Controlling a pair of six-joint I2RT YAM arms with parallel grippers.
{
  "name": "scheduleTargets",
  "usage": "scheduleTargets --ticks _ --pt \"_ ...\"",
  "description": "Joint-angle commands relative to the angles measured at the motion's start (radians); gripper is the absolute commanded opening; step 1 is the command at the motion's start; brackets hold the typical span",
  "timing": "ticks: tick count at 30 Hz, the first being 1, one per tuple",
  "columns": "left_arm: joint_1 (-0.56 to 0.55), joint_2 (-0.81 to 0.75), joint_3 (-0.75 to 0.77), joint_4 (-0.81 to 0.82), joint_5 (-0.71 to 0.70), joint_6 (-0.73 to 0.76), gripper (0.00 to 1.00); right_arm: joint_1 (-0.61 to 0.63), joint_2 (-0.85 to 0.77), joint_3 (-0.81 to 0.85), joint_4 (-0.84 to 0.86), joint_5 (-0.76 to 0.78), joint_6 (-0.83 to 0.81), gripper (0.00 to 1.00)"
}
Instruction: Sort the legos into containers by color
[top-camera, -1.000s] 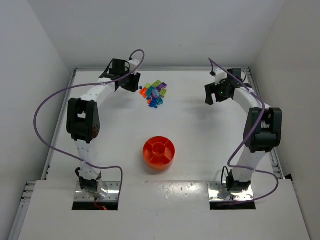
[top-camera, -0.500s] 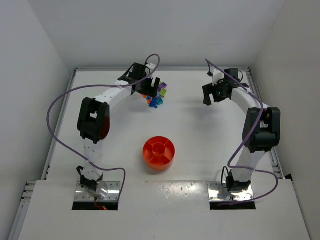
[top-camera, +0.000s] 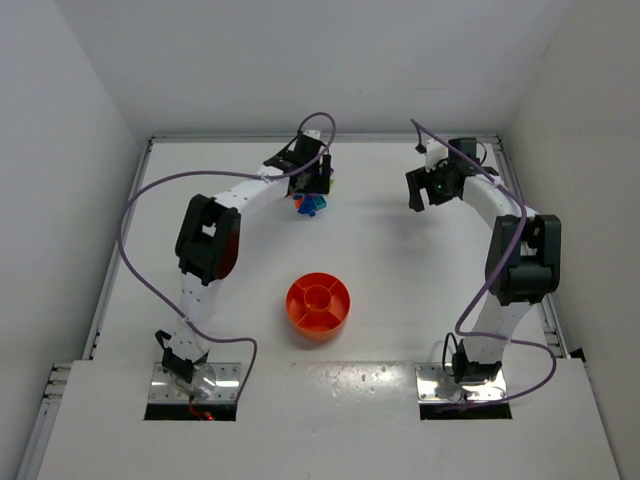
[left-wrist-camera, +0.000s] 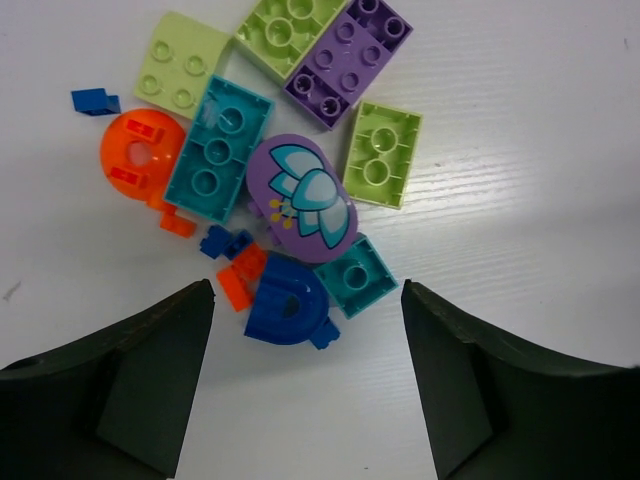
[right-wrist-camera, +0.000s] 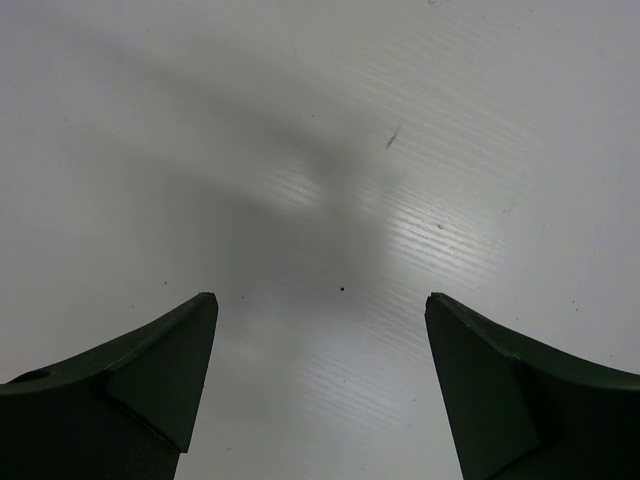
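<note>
Top view: fixed, high, behind arm bases (top-camera: 190, 375), facing down and forward; distant, whole table (top-camera: 400, 260) in frame.
Left wrist view: close, straight down on brick pile (left-wrist-camera: 290, 190); left gripper (left-wrist-camera: 305, 300) at bottom edge.
Right wrist view: close, down on table surface; right gripper (right-wrist-camera: 320, 300) at bottom edge.
Shared: brick pile appears in both top and left wrist views.

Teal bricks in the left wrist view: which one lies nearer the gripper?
The small square teal brick, beside the blue arch; the longer teal brick lies farther off.
</note>
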Motion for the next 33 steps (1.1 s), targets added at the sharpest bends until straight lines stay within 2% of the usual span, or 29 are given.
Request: scheduleTargets --ticks 1,12,33 --pt "-0.031 0.026 0.059 0.005 -0.071 -0.064 0.81 0.007 -0.018 0.007 0.030 0.002 -0.008 0.85" --pt "-0.031 0.122 0.166 -0.015 -0.168 -0.082 0.70 0.007 -0.038 -0.030 0.030 0.012 -0.008 0.85" --pt "-0.022 0.191 0.188 -0.015 -0.174 -0.083 0.69 0.007 -0.017 -0.012 0.039 0.032 -0.026 0.86"
